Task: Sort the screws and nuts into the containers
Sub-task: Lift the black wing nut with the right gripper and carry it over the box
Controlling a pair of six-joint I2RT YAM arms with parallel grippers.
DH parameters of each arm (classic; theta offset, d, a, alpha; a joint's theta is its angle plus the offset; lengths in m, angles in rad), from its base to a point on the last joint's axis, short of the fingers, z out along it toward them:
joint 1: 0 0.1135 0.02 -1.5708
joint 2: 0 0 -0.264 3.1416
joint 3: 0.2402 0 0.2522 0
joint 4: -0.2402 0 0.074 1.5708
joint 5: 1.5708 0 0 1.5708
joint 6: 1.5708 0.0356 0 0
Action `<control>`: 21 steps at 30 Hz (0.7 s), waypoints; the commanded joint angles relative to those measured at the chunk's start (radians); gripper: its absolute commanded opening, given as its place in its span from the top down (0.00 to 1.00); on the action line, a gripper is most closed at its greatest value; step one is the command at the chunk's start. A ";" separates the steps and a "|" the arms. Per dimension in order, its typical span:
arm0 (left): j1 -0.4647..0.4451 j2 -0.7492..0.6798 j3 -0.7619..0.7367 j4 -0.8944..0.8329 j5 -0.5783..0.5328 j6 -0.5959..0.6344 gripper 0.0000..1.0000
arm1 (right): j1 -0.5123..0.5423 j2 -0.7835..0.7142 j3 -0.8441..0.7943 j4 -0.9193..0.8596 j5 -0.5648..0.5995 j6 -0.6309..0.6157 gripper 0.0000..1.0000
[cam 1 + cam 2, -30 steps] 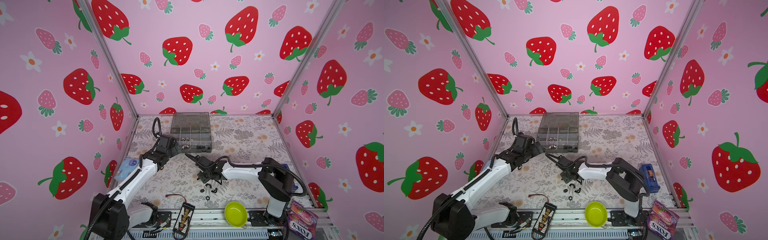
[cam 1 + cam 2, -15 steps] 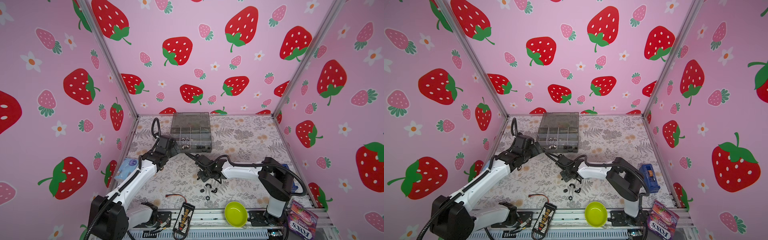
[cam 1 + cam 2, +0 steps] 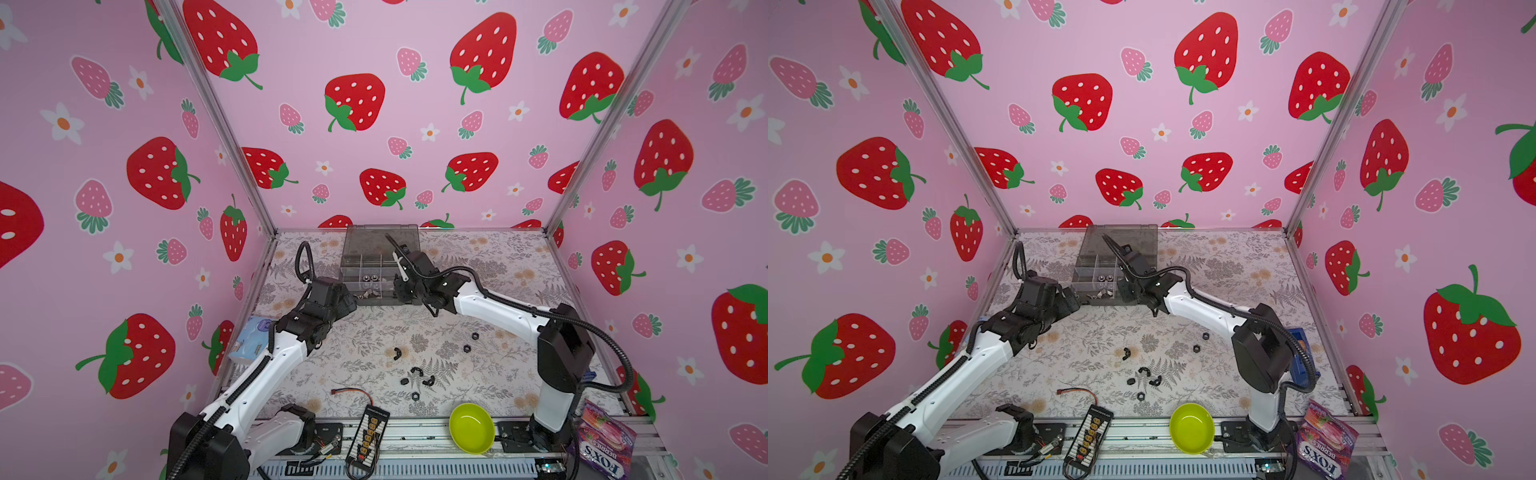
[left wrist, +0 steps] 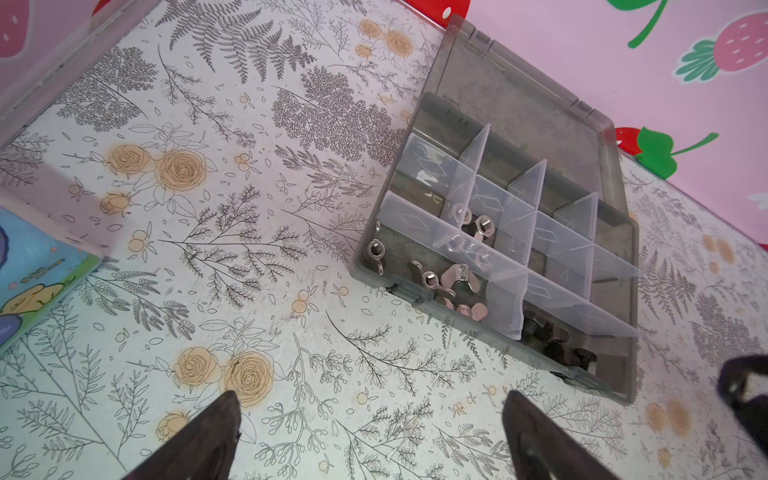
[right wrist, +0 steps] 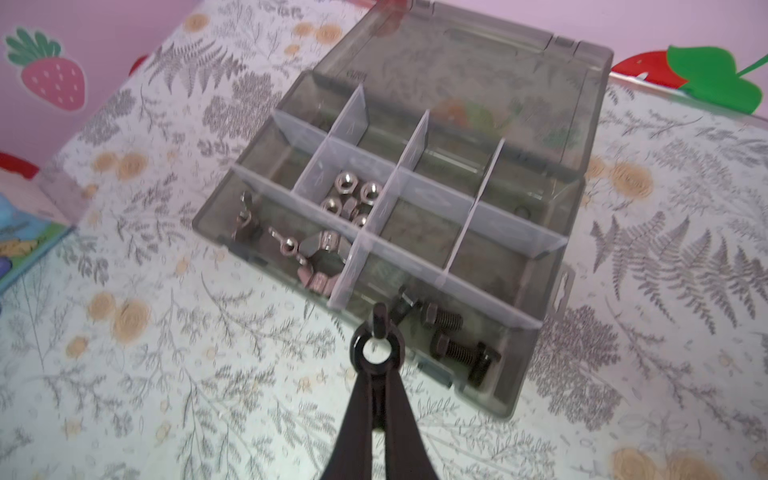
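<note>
One black wing nut [image 5: 379, 324] is pinched by a wing in the right claw [image 5: 377, 370], whose tips are closed tight on it. It hangs above the front wall of the organizer box [image 5: 494, 401], at the compartment holding the screws [image 5: 446, 320]. Carry the nut fully past the wall. Centre it over a vacant compartment, not among the screws, lower it between the dividers, then release. The left claw [image 4: 372, 399] stands wide and empty beside the box. More black nuts [image 3: 415, 372] lie on the surface [image 3: 365, 332].
</note>
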 commanded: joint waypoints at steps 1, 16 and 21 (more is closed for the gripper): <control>0.008 -0.017 -0.019 -0.020 -0.031 -0.018 0.01 | -0.033 0.094 0.091 -0.019 -0.035 -0.042 1.00; 0.013 -0.029 -0.039 -0.017 -0.026 -0.033 0.01 | -0.069 0.362 0.348 -0.026 -0.083 -0.109 1.00; 0.014 -0.027 -0.041 -0.017 -0.023 -0.033 0.01 | -0.081 0.410 0.388 -0.033 -0.098 -0.110 1.00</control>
